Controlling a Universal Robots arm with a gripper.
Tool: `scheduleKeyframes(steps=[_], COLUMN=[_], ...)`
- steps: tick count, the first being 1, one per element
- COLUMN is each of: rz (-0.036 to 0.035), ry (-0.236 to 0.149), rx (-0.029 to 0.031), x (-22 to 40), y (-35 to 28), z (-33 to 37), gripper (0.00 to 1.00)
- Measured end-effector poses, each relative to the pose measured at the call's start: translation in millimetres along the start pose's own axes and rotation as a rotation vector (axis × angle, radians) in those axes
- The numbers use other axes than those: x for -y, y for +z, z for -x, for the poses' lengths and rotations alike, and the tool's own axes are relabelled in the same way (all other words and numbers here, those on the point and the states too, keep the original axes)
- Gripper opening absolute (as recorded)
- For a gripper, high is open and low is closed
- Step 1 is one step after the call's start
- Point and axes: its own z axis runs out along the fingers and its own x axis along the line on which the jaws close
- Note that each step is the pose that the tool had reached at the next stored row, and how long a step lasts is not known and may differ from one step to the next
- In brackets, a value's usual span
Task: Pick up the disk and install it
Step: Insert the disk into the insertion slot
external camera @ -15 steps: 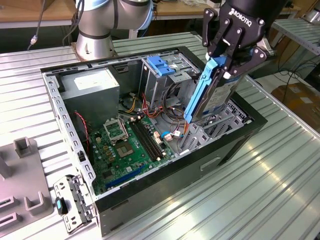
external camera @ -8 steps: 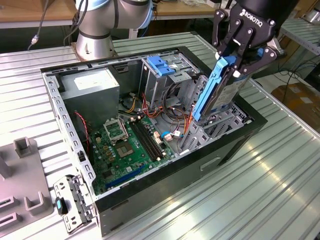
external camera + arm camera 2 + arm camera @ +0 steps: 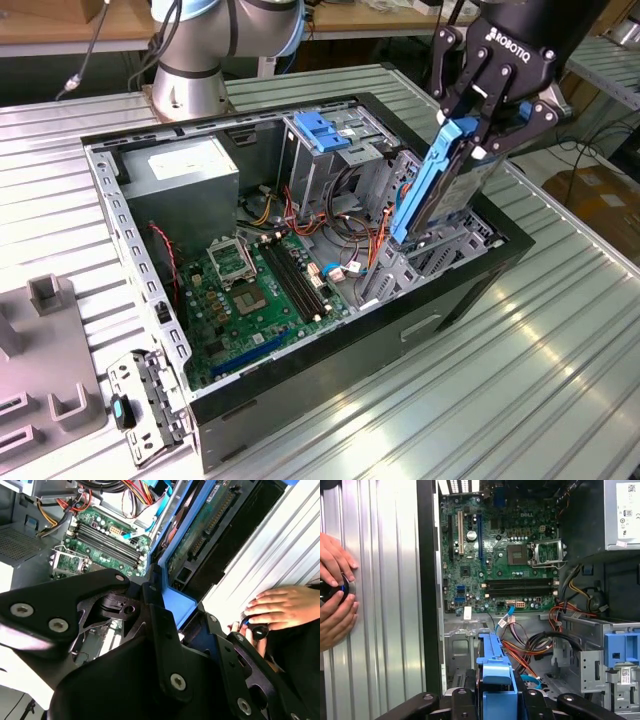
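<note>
Ribbed metal table point(image 3: 560, 380), open case point(image 3: 330, 400) on it. Near side: motherboard point(image 3: 255, 295), bare. Beyond it, at the exterior view's right, gripper point(image 3: 487, 130) clamped on disk point(image 3: 440, 185). Disk on edge, tilted, lower end down among the bay brackets by the case wall. Pick-up done, I judge. Seating not: disk stands well proud of the case. Farther back: power supply point(image 3: 185, 175).
</note>
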Motion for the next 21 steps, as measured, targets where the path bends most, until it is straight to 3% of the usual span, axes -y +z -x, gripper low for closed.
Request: scheduleKeyframes(steps=[4, 9, 21], rz=[0.0000, 0.0001, 0.0022], ry=[0.000, 0.000, 0.000], rx=[0.0002, 0.0002, 0.0002], x=[4.3, 4.3, 4.2], y=[3.4, 7.9, 10.6], z=[0.0, -0.2, -0.2], gripper=[0.37, 0.37, 0.37])
